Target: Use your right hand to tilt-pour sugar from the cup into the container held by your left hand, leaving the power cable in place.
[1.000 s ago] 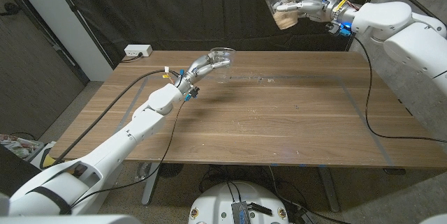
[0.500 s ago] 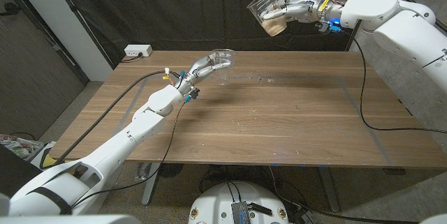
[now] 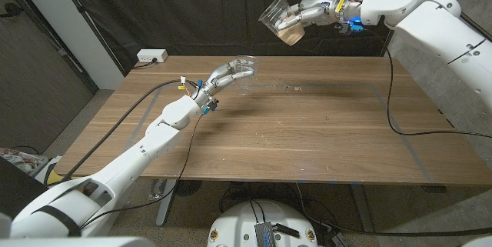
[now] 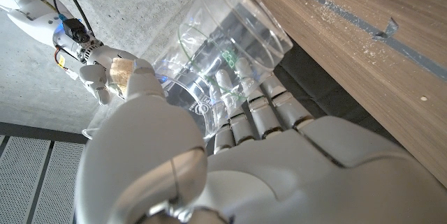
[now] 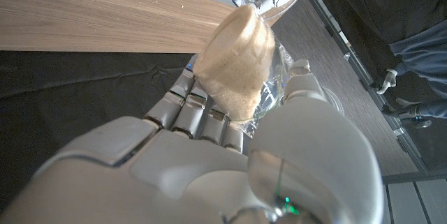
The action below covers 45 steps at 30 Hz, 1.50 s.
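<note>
Black curtains back a wooden table (image 3: pixel 307 131). At upper center of the head view, the right robot hand (image 3: pixel 307 12) grips the cup (image 3: pixel 278 18) tipped mouth-up-left, likely lining up a pour. Lower, the left robot hand (image 3: pixel 231 71) holds the clear container (image 3: pixel 244 64) upright to receive. Sugar (image 5: pixel 234 60) banked inside the cup shows clearly from the right wrist. A power cable (image 3: pixel 396 116) trails across the table's right side.

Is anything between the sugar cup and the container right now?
Nothing: in the head view only open air separates the cup from the container.
</note>
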### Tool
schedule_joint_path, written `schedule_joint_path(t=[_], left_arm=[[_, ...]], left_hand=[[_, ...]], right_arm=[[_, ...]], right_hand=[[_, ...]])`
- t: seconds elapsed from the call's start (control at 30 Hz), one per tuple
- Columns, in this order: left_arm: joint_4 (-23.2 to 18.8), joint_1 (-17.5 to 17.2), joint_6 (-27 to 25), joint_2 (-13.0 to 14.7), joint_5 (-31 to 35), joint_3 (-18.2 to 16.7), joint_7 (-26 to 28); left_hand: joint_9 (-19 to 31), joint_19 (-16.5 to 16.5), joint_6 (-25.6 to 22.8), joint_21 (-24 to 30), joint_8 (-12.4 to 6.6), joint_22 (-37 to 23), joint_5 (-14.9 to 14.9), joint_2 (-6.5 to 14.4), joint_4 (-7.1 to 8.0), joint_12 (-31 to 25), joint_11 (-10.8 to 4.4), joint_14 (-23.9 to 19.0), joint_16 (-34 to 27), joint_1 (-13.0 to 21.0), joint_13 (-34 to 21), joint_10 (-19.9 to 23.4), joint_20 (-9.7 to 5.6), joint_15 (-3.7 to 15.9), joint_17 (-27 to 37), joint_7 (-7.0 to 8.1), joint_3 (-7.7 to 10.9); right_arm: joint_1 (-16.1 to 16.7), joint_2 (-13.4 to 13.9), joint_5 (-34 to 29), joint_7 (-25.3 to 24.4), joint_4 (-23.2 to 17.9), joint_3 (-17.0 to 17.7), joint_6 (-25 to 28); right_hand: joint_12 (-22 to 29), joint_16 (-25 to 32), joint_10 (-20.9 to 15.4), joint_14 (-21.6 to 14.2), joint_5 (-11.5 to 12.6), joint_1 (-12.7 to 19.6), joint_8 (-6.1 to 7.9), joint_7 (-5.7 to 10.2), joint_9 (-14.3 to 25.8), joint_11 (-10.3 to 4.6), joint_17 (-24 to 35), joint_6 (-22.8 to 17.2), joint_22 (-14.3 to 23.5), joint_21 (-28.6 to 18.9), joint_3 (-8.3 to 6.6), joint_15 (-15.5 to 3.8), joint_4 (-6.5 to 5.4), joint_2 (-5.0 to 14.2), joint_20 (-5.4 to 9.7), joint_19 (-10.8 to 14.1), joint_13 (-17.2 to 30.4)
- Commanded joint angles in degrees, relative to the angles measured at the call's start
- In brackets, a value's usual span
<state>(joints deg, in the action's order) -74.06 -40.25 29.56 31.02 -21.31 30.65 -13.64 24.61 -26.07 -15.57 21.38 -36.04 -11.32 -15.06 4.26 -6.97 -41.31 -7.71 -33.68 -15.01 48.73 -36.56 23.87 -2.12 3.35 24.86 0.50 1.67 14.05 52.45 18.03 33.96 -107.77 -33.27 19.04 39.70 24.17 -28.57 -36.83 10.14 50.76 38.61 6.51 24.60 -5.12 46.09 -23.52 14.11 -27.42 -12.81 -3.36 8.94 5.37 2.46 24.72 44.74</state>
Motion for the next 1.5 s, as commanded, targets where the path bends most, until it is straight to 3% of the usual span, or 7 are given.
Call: schedule_joint_path(t=[0.03,0.3,0.53,0.8,1.2,1.37,1.5], left_arm=[[2.78,0.83,2.57,-0.92,-0.30,0.33,-1.61],[2.46,0.28,3.05,-0.65,-0.53,0.28,-2.03],[2.40,0.06,3.35,-0.69,-0.81,0.27,-2.38],[2.57,-0.32,4.01,-0.70,-1.05,0.19,-2.69],[1.40,-1.04,4.93,0.01,-1.27,-0.32,-2.97],[0.86,-1.23,4.95,0.27,-1.26,-0.47,-2.99],[0.65,-1.25,4.88,0.42,-1.27,-0.49,-3.15]], left_hand=[[0.26,-0.11,0.00,-0.07,-0.42,-0.24,-0.28,0.06,0.17,-0.28,-0.31,-0.54,0.39,0.19,-0.34,0.24,-0.64,6.03,0.30,0.13,-0.42],[0.47,-0.05,0.20,-0.11,-0.53,-0.27,-0.27,0.08,0.69,-0.43,-0.58,-0.27,0.67,-0.57,-0.58,0.06,-0.63,6.16,0.52,0.54,-0.81],[0.56,0.23,0.53,-0.20,-0.52,-0.31,0.14,0.39,1.62,-0.27,-0.94,0.15,1.04,-1.94,-0.47,-0.36,-0.66,6.36,0.78,1.20,-1.31],[0.31,0.51,1.30,-0.28,-0.09,-0.36,0.88,0.89,2.41,0.36,-1.18,0.88,1.61,-3.05,0.23,-1.09,-0.51,6.29,1.02,1.90,-1.67],[0.30,0.39,0.69,-0.26,-0.38,-0.34,1.35,0.46,2.12,0.00,-0.68,0.16,1.74,-2.72,0.09,-0.77,-0.83,6.68,1.11,1.62,-1.91],[0.42,0.20,0.33,-0.22,-0.64,-0.31,1.30,0.15,1.79,-0.37,-0.14,-0.17,1.79,-2.27,-0.15,-0.44,-0.93,6.75,1.17,0.37,-1.99],[0.51,0.27,0.71,-0.26,-0.56,-0.31,1.31,0.18,1.93,-0.37,-0.23,0.00,1.95,-2.49,-0.31,-0.86,-0.87,6.85,1.27,1.17,-2.12]], right_arm=[[-3.27,-1.15,-4.32,3.30,-1.78,-2.99,2.91],[-6.02,-1.73,-6.80,6.20,-2.48,-4.82,4.19],[-9.12,-3.29,-9.24,9.89,-1.43,-7.46,4.72],[-10.51,-4.77,-11.04,12.07,-0.29,-9.39,4.84],[-9.89,-5.14,-12.26,12.07,-0.32,-9.74,5.15],[-9.63,-4.99,-12.99,12.11,-0.43,-9.95,4.63],[-9.67,-5.00,-13.59,12.58,-0.40,-10.27,4.50]], right_hand=[[0.26,0.27,-0.89,-0.73,0.47,0.80,0.47,0.06,0.21,0.04,-0.08,-1.05,0.09,-0.47,-0.01,-9.78,-0.24,0.35,4.18,0.60,0.06],[-0.01,0.08,-1.47,-1.33,0.68,0.06,0.31,0.54,-0.20,-0.09,-0.48,-1.64,0.00,-0.60,0.27,-9.81,-0.73,0.07,4.06,0.66,-0.40],[-0.66,-0.31,-2.25,-2.06,0.75,-1.79,-0.15,1.90,-0.89,-0.17,-1.15,-2.08,-0.14,-0.73,0.87,-9.80,-1.65,-0.30,3.94,0.73,-1.43],[-1.21,-0.64,-2.85,-2.72,0.74,-3.87,-0.65,2.62,-1.59,-0.42,-1.75,-2.38,-0.28,-0.81,1.56,-9.56,-2.62,-0.67,3.84,0.77,-2.21],[-1.30,-0.88,-2.98,-3.06,1.33,-3.09,-0.94,1.89,-2.31,0.10,-2.12,-3.17,-0.45,-0.88,1.27,-9.68,-1.80,-1.07,3.74,0.78,-1.79],[-1.32,-1.03,-3.01,-3.12,1.80,-2.50,-0.88,1.06,-2.29,0.19,-2.29,-3.41,-0.55,-0.90,1.10,-9.87,-1.29,-1.37,3.76,0.76,-1.51],[-1.29,-1.21,-3.20,-3.39,2.07,-3.28,-0.96,1.64,-2.38,0.25,-2.58,-3.55,-0.63,-0.92,1.34,-9.68,-1.66,-1.56,3.69,0.74,-1.22]])
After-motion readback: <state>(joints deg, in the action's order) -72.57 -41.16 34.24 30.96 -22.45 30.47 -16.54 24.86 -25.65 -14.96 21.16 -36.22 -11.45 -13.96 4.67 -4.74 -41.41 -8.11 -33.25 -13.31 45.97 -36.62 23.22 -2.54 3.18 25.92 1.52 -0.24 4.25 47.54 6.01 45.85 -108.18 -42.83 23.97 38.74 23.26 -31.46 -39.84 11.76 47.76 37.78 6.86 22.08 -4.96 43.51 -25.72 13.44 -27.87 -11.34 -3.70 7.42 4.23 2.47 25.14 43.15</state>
